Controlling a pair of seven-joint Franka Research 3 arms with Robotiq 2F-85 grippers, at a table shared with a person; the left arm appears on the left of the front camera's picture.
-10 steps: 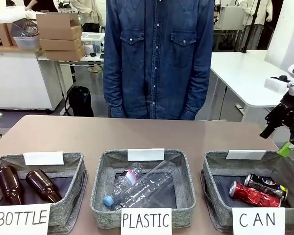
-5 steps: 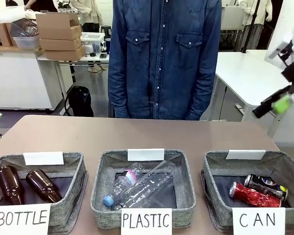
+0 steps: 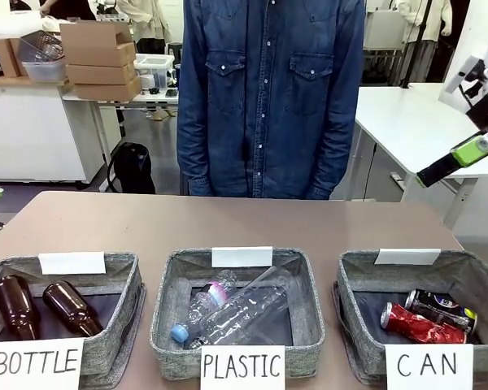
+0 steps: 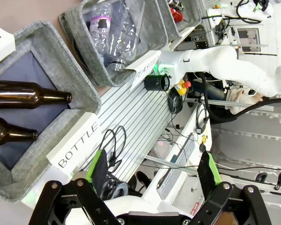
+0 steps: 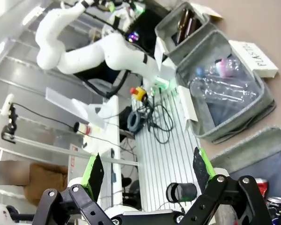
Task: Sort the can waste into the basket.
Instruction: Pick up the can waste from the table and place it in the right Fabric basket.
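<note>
The grey fabric basket [image 3: 356,280] signed "CAN" stands at the front right of the table. Inside it lie the two cans, a crushed red can [image 3: 421,326] and a black can [image 3: 439,306] with green-yellow marks just behind it. My right gripper [image 3: 459,159] hangs high above and to the right of that basket, open and holding nothing. In the right wrist view its fingers [image 5: 94,171] stand wide apart, with the basket's rim [image 5: 253,149] and the red can [image 5: 261,184] at the lower right. My left gripper [image 4: 152,168] is open and empty, off the table's left front.
A "BOTTLE" basket [image 3: 122,313] with two brown glass bottles stands at the front left. A "PLASTIC" basket [image 3: 167,313] with clear bottles stands in the middle. A person in a denim shirt [image 3: 268,97] stands at the far edge. A white table [image 3: 407,130] lies behind on the right.
My right gripper has risen from just above the CAN basket's right side to well above it and turned. The person has shifted slightly. The cans lie still in the basket.
</note>
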